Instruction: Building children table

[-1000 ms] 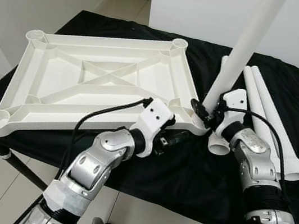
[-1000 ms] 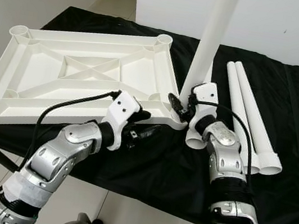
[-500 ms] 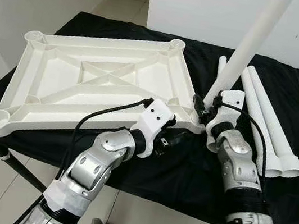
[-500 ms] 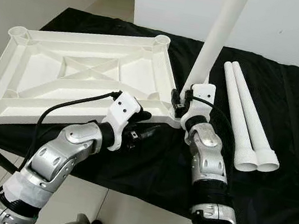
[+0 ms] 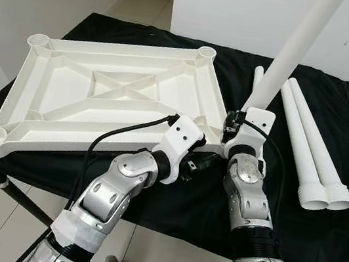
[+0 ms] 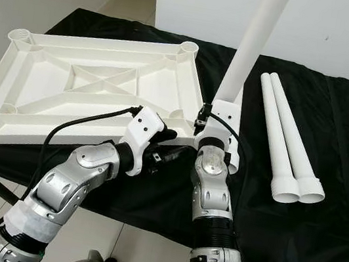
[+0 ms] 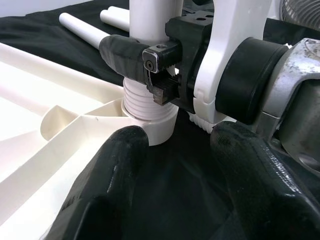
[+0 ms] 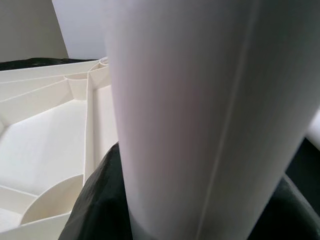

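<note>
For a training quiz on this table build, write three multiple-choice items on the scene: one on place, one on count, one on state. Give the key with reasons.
1. Where does the upright leg meet the tabletop?
A. At the near corner socket by the robot's right arm
B. At the far left corner
C. In the middle cross

2. How many spare legs lie on the black cloth?
A. One
B. Three
C. Four

3. What is the right gripper doing?
A. Hanging idle
B. Jaws shut on the upright leg
C. Lifting the tabletop

Key: 1 A, the leg's threaded end sits in that corner socket in the left wrist view. 2 B, two white tubes lie side by side to the right and a third behind the upright leg. 3 B, black fingers wrap the leg just above the thread.
</note>
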Robot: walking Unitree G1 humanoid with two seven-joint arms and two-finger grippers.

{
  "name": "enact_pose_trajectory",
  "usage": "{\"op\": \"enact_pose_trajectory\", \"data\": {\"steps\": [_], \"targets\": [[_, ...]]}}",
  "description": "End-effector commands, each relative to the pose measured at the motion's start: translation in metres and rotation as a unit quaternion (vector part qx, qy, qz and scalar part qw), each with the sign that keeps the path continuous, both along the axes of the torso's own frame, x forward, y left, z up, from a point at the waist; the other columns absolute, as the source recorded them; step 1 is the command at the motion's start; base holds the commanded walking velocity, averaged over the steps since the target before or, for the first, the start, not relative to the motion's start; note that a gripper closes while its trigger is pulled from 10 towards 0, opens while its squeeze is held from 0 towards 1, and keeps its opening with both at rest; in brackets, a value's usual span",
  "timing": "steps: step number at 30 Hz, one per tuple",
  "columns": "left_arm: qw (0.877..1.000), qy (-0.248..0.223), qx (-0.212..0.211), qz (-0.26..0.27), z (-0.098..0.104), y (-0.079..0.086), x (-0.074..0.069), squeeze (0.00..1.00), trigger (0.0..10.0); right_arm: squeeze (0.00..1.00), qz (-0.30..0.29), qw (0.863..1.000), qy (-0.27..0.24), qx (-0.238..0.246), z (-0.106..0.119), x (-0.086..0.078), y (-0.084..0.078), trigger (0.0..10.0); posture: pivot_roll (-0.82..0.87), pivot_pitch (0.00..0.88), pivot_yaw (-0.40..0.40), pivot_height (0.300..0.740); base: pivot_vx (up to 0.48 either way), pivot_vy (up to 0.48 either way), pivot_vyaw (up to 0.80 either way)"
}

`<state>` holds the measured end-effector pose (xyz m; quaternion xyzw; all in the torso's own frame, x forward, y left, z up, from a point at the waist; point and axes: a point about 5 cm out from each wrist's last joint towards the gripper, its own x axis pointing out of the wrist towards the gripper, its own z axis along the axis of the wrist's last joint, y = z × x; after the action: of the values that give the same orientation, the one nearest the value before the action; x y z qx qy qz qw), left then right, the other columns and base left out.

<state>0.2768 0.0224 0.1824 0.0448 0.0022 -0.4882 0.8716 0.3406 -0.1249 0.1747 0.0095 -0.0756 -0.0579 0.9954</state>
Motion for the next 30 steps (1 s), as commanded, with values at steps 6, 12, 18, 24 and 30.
{"op": "enact_pose_trajectory", "data": {"steps": [6,12,18,24,30], "targets": [[1.0,-0.002,0.001,0.014,-0.001,0.001,0.001,0.0,10.0,1.0,0.025,0.999,-0.019,-0.003,0.001,-0.004,0.002,10.0,-0.12,0.085,0.051,0.74,0.0,0.0,0.0],[1.0,-0.003,0.002,0.017,-0.001,0.001,0.003,0.0,10.0,1.0,0.056,0.998,-0.02,0.0,0.004,-0.002,0.001,10.0,-0.12,0.091,0.044,0.74,0.0,0.0,0.0],[1.0,-0.005,0.006,0.024,-0.003,0.005,0.004,0.0,10.0,0.0,0.13,0.991,-0.026,-0.016,0.008,0.0,-0.005,10.0,-0.12,0.085,0.041,0.74,0.0,0.0,0.0],[1.0,-0.002,0.011,0.026,-0.008,0.007,0.004,0.0,10.0,0.0,0.19,0.981,-0.033,-0.031,0.012,0.001,-0.01,10.0,-0.12,0.085,0.044,0.74,0.0,0.0,0.0],[1.0,0.0,0.017,0.019,-0.01,0.007,0.003,0.0,10.0,0.0,0.278,0.957,-0.009,-0.084,0.009,0.012,-0.036,10.0,-0.13,0.082,0.053,0.74,0.0,0.0,0.0]]}}
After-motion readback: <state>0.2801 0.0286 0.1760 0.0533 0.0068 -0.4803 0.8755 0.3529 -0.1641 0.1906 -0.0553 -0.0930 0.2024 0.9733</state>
